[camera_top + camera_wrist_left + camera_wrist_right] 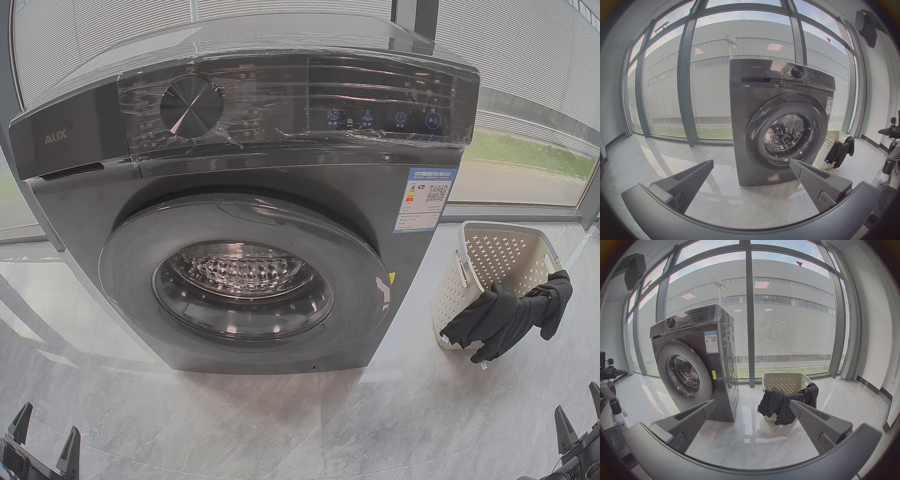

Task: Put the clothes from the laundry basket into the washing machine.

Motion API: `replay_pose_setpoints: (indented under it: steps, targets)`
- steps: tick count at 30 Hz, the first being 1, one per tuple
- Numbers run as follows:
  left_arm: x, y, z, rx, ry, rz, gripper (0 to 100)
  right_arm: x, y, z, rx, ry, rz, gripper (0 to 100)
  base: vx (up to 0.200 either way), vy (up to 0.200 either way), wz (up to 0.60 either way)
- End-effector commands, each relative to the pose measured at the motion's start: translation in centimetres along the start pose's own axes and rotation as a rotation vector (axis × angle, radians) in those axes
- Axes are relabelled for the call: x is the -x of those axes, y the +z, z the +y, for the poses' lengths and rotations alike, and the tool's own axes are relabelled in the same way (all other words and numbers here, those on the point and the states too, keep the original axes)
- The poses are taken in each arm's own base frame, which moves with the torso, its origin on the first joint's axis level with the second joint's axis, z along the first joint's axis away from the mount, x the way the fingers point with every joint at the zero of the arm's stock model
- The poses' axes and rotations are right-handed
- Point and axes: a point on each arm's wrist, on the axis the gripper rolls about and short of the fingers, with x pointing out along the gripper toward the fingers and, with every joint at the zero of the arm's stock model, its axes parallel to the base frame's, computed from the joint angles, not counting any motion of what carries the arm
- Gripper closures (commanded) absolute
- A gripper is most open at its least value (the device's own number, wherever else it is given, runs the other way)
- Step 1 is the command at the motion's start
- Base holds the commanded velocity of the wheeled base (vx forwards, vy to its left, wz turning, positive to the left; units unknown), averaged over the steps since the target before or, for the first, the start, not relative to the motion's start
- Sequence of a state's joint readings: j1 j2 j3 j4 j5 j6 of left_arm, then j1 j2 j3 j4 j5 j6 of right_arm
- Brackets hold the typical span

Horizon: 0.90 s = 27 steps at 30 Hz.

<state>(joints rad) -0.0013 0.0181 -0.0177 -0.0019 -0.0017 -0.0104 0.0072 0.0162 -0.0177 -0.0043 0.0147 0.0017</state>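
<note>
We see a pale grey marbled floor (250, 425) across the lower half of the head view, glossy with reflections. Tall windows (531, 62) with dark frames run along the top and right. Through them a grey slatted building (793, 321) and, at upper right, a grass strip (537, 156). A black box (634, 269) is mounted high on the wall.

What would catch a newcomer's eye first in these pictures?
The large dark grey front-loading washing machine stands in the middle, its round glass door shut. To its right, a cream perforated plastic laundry basket sits on the floor, black clothes hanging over its front rim.
</note>
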Motion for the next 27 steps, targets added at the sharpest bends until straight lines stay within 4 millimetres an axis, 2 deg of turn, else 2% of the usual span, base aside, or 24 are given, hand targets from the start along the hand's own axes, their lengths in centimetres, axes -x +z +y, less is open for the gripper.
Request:
replay_pose_setpoints:
  steps: [1, 7, 27]
  targets:
    - [0.02, -0.49, 0.01, 0.0, 0.0, -0.002, 0, 0.0, -0.52, 0.0, 0.0, 0.001, 0.001, 0, 0.0, 0.2, 0.0]
    - [0.02, -0.49, 0.01, 0.0, 0.0, -0.002, 0, 0.0, -0.52, 0.0, 0.0, 0.001, 0.001, 0, 0.0, 0.2, 0.0]
    - [0.02, -0.49, 0.01, -0.001, 0.003, -0.002, 0, 0.0, -0.52, 0.0, 0.0, 0.001, 0.001, 0, 0.0, 0.0, 0.0]
